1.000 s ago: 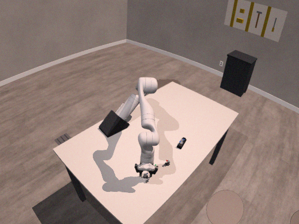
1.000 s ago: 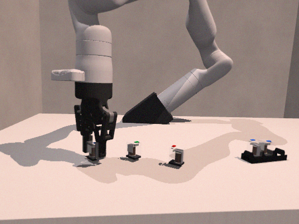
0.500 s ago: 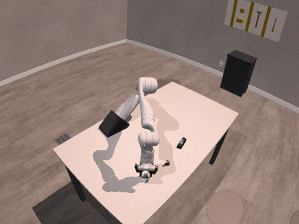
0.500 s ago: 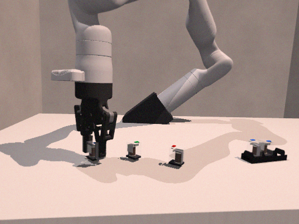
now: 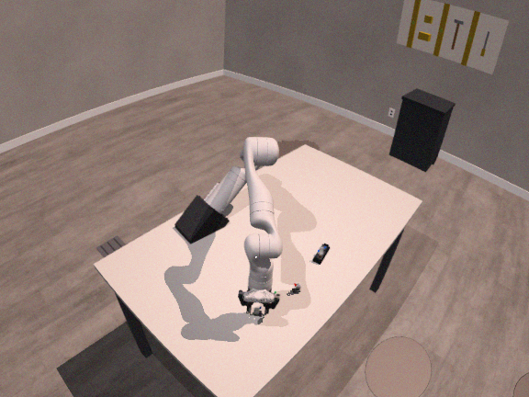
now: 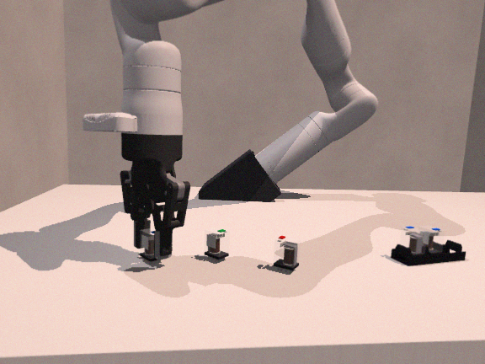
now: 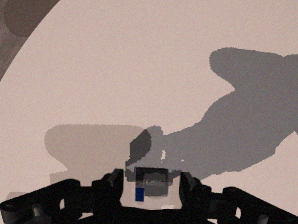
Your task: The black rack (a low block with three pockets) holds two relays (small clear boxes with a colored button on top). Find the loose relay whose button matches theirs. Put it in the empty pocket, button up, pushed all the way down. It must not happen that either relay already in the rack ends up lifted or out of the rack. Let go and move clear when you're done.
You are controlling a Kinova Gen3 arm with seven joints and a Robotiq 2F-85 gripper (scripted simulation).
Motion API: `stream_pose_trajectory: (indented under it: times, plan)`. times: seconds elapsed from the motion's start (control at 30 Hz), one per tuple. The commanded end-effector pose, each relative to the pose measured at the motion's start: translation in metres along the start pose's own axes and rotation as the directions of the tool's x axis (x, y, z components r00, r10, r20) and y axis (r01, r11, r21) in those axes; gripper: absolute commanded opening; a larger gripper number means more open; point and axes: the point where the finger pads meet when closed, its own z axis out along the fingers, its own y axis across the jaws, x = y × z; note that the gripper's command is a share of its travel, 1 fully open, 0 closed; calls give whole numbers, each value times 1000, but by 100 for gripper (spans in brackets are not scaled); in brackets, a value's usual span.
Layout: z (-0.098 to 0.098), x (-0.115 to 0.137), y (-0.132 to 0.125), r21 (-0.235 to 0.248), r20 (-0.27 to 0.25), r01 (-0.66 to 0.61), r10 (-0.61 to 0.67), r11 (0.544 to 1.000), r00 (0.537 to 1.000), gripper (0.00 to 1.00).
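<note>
hand first: the gripper is part-open, fingers down on either side of the blue-button relay, not clamped on it. relay upright at the table, button up. right color, so the choosing looks done; the grip isn't.

next out, the green-button relay, then the red-button relay, both standing loose (decoys, i'd judge).

farthest, the black rack: two blue-topped relays seated, one end pocket empty. left: grasp, lift, carry, press down, release, move clear.

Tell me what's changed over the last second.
Nothing visibly changed. The fingers stayed down around the blue-button relay; whether they grip it, I cannot tell. The green-button relay, red-button relay and rack stayed put.
</note>
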Motion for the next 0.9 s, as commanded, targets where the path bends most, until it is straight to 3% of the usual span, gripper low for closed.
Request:
stream_pose_trajectory:
  times: [0.0, 0.03, 0.07, 0.87]
  plan:
    - [-1, 1, 0, 0, -3, 0, 0, 1000, 1000, 53]
    - [-1, 1, 0, 0, -3, 0, 0, 1000, 1000, 53]
    - [-1, 1, 0, 0, -3, 0, 0, 1000, 1000, 0]
    - [-1, 1, 0, 0, -3, 0, 0, 1000, 1000, 0]
